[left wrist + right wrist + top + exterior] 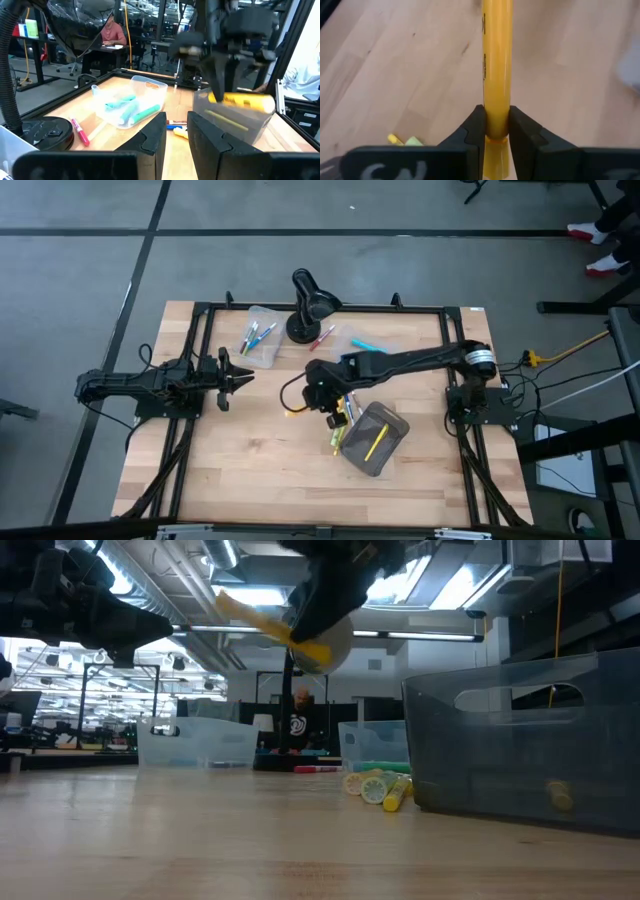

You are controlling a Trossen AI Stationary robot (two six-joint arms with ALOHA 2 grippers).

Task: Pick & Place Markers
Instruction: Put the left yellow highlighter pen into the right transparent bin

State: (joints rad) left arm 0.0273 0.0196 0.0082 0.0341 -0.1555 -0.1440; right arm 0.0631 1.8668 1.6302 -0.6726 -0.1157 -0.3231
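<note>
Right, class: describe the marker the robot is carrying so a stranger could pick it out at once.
Start at the grey bin on the wooden table's right half. Just beside it hangs the right claw, shut on a yellow marker. It is the only marker up in the air; the others lie on the table or in containers.

Right gripper (496,131) clamps a yellow marker (497,60) (upright between the fingers). Wood table (395,65) below.

Yellow marker (497,60) far end cut off, pic edge.
</note>
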